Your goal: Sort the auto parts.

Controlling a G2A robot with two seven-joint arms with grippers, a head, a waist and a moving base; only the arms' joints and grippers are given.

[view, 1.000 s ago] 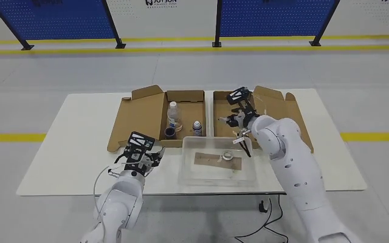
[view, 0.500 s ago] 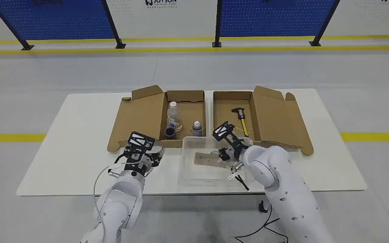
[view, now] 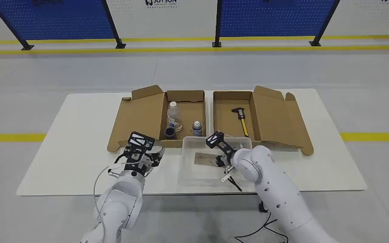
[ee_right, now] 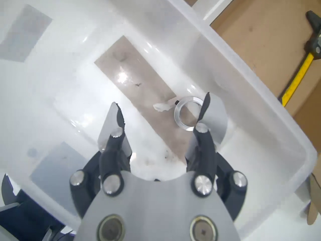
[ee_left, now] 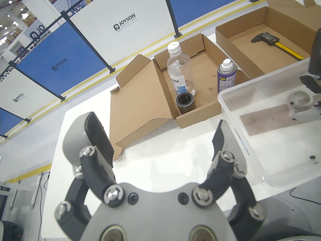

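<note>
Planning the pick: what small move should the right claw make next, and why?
Probably a slight sideways shift to centre on the metal ring. The right claw hangs open in the clear bin, but the ring lies under one fingertip rather than between the two, so closing now would likely miss it.

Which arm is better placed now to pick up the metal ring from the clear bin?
Right. The right gripper hangs open inside the clear bin, one finger beside the metal ring. The left gripper is open over the table, outside the bin.
</note>
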